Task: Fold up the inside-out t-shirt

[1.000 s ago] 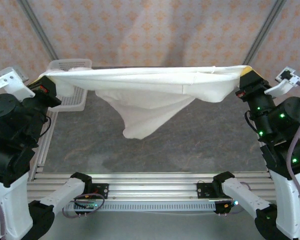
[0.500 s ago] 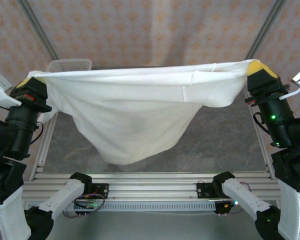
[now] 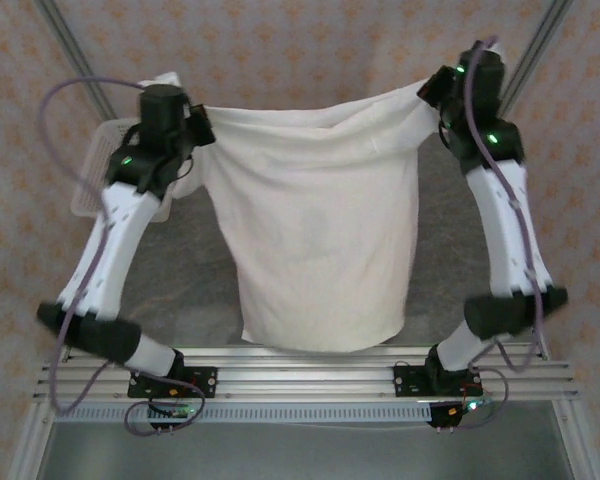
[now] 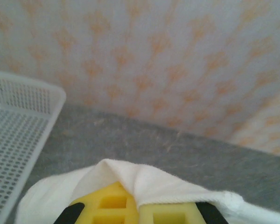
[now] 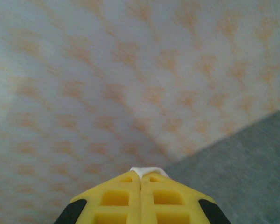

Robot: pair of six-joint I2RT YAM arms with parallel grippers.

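T-shirt point(image 3: 320, 240) now lower, farther back

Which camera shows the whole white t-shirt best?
The top external view: the off-white thin cloth t-shirt hangs spread out, whole from top edge to bottom hem. The left wrist view shows a bunched corner of it; the right wrist view, a tiny pinched sliver.

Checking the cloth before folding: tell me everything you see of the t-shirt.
The t-shirt is plain off-white, thin soft cloth, lightly wrinkled. It hangs spread like a curtain above the table, top edge sagging slightly between the left pincer and right pincer, each shut on an upper corner. In the left wrist view cloth drapes over the yellow fingers. The lower edge hangs roughly straight; whether it touches the table is unclear.
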